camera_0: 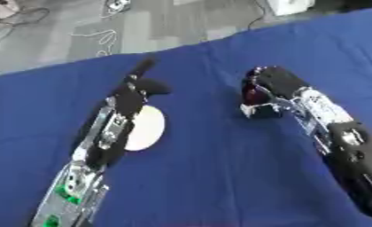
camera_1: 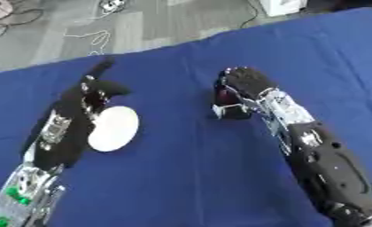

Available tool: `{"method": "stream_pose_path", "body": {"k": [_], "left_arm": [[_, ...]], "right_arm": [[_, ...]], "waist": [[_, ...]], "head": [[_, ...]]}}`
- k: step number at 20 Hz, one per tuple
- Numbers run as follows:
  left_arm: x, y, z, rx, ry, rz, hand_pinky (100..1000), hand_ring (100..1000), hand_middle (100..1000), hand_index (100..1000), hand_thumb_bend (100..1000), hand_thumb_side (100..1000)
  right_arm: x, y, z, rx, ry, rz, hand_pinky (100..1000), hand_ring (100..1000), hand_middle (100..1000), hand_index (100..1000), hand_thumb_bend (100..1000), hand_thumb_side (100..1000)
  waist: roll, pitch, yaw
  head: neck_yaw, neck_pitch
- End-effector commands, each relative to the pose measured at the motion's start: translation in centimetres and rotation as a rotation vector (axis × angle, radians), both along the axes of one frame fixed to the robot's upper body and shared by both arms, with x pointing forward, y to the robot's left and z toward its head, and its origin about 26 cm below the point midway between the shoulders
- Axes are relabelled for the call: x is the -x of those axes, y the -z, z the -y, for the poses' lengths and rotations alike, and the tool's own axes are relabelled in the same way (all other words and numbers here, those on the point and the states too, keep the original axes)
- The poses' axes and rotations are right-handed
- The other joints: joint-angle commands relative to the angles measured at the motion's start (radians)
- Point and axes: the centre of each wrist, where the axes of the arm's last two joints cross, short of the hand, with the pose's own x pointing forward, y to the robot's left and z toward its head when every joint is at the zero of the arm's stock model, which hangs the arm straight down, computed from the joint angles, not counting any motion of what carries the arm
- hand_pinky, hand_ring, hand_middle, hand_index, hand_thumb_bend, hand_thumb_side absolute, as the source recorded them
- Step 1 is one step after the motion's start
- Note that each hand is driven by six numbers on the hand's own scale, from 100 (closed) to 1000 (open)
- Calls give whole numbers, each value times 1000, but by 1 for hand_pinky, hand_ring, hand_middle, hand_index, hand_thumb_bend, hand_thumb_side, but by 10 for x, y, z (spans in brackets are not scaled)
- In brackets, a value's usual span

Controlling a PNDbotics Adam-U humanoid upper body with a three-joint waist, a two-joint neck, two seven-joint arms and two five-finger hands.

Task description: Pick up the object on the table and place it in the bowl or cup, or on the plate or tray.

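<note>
1. The table is being covered by a blue cloth (camera_0: 212, 177), which is lying askew in both views; grey floor with loose cables (camera_0: 104, 37) is being shown beyond its far edge.

2. The left arm is being brought in from the lower left. The left hand (camera_0: 131, 95) is being held above the cloth with its fingers straight and spread; one finger is being pointed up toward the far edge, and nothing is being gripped.

3. A white round plate (camera_1: 114, 128) is being seen flat on the cloth just beside the left forearm. Its left edge is being hidden by that arm, and nothing is being carried on its visible surface.

4. Bare blue cloth is being left between the plate and the right hand; the two are being kept well apart.

5. The right arm is being brought in from the lower right. The right hand (camera_1: 247, 84) is being held low at the cloth, with its fingers curled down.

6. A small dark red object (camera_0: 253, 95) is being enclosed by those curled fingers, at the hand's left side. A pale patch is being shown beneath it; whether the object is being lifted or is resting on the cloth cannot be told.
</note>
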Motion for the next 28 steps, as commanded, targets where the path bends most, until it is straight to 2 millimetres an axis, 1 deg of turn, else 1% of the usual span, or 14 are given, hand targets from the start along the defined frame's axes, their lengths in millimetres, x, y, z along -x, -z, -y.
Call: {"method": "stream_pose_path", "body": {"k": [1, 4, 8, 11, 12, 13, 14, 17, 21, 23, 24, 28], "left_arm": [[1, -8, -1, 4, -1, 37, 985, 785, 995, 749, 307, 838], [2, -7, 0, 4, 2, 36, 986, 785, 995, 749, 306, 838], [2, -7, 1, 3, 8, 35, 986, 784, 994, 749, 305, 839], [2, -7, 1, 1, 15, 32, 986, 784, 994, 749, 306, 839], [2, -7, 1, 0, 17, 32, 986, 784, 994, 749, 306, 842], [2, -7, 1, 0, 19, 30, 986, 784, 994, 749, 306, 839], [2, -7, 2, 0, 21, 29, 987, 783, 994, 749, 306, 840], [2, -6, 2, 0, 28, 23, 986, 783, 994, 749, 307, 839], [2, -6, 3, 2, 34, 19, 986, 782, 993, 749, 307, 840], [2, -6, 3, 2, 37, 17, 986, 782, 993, 749, 307, 840], [2, -6, 4, 2, 38, 17, 986, 782, 993, 749, 308, 840], [2, -6, 3, -3, 36, 18, 986, 782, 993, 749, 308, 839]], "right_arm": [[3, -21, -2, -111, -56, 95, 100, 100, 211, 561, 100, 475], [6, -28, 1, -192, -89, 151, 100, 100, 156, 560, 100, 523], [7, -37, 3, -212, -91, 191, 100, 100, 138, 548, 100, 510], [8, -51, 0, -232, -85, 239, 100, 100, 141, 553, 100, 510], [9, -55, -2, -239, -85, 257, 100, 100, 142, 554, 100, 567], [10, -62, -5, -249, -85, 281, 100, 100, 132, 551, 100, 522], [11, -66, -7, -255, -83, 297, 100, 100, 127, 549, 100, 527], [16, -85, -14, -294, -78, 370, 100, 100, 123, 534, 100, 547], [25, -100, -24, -345, -82, 436, 100, 100, 105, 509, 100, 551], [30, -104, -32, -372, -96, 458, 100, 100, 100, 503, 100, 550], [32, -105, -35, -380, -99, 464, 100, 100, 100, 502, 100, 550], [39, -104, -48, -406, -114, 472, 100, 100, 100, 504, 100, 552]], "waist": [[-2, -11, 5], [1, -11, 9], [-1, -14, 11], [-5, -17, 14], [-6, -18, 16], [-8, -19, 18], [-10, -20, 20], [-17, -23, 31], [-24, -24, 48], [-28, -23, 59], [-30, -22, 64], [-37, -18, 96]], "head": [[-3, -5], [0, -12], [8, -26], [17, -42], [19, -47], [21, -54], [22, -59], [32, -91], [48, -130], [56, -151], [56, -157], [77, -194]]}}
